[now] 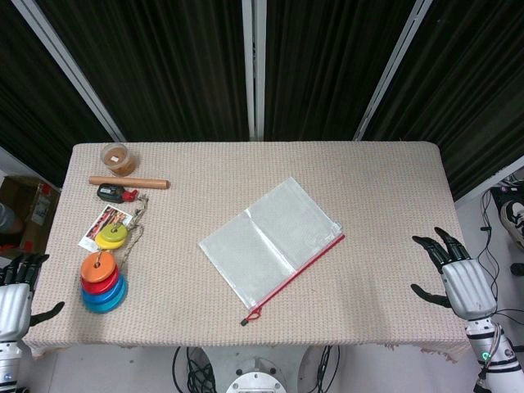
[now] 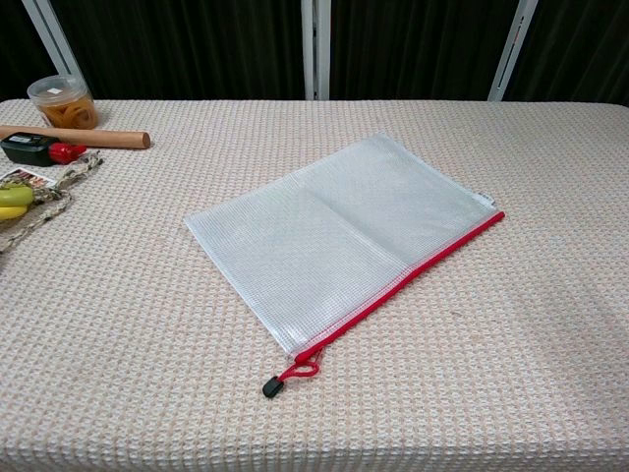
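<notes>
- left hand (image 1: 15,299) off the worktop's (image 1: 385,188) near-left corner, fingers apart, holding nothing
- right hand (image 1: 460,278) off the near-right edge, fingers spread, holding nothing
- clear zip pouch (image 1: 270,241) with red zipper lies flat mid-worktop, well apart from both hands
- stacked coloured discs (image 1: 102,282) nearest left hand; wooden rod (image 1: 128,182) and small jar (image 1: 117,158) at far left
</notes>
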{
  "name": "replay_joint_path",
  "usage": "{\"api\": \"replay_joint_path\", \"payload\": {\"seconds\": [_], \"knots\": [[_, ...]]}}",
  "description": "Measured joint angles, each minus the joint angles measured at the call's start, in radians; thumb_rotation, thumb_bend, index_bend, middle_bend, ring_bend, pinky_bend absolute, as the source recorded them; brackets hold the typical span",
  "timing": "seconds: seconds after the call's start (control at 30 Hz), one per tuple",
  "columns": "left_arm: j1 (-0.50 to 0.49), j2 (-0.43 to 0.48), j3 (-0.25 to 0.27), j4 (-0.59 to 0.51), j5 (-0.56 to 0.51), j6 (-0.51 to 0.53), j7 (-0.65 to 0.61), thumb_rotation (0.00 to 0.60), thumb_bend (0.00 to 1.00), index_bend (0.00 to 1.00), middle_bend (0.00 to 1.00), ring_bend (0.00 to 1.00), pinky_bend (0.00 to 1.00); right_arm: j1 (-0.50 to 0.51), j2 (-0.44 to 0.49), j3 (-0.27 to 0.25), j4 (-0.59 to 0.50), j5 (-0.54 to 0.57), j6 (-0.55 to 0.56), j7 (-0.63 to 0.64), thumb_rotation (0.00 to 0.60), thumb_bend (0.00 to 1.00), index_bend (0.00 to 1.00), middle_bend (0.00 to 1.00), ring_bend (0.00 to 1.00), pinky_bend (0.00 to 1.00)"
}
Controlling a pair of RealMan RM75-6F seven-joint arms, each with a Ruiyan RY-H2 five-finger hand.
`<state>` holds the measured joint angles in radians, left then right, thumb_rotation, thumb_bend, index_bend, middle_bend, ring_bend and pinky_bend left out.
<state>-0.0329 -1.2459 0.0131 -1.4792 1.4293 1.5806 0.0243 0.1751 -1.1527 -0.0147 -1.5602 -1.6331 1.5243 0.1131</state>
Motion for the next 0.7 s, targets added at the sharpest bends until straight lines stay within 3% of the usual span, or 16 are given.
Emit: {"api": "replay_joint_path", "payload": {"seconds": [0.27,0.47,0.7], "knots": [[0.004,-0.011,0.007,0.003,0.044,-0.008,-0.040,0.600,0.05,0.17,0.15,0.07,0.16,0.075,-0.031,-0.016,-0.021,-0.144,-0.065,-0.034,0.600,0.07,0.24,0.23,0.06,0.17],[-0.006,-0.014,0.001,-0.015,0.071,-0.017,-0.052,0.600,0.05,0.18,0.15,0.07,0.16,0.219,-0.094,-0.020,-0.073,-0.236,-0.275,-0.098,0.600,0.11,0.28,0.23,0.06,0.17],[-0.015,-0.022,-0.004,-0.013,0.071,-0.048,-0.081,0.600,0.05,0.18,0.15,0.07,0.16,0.408,-0.276,0.011,-0.083,-0.242,-0.591,-0.226,0.600,0.18,0.37,0.23,0.06,0.12]]}}
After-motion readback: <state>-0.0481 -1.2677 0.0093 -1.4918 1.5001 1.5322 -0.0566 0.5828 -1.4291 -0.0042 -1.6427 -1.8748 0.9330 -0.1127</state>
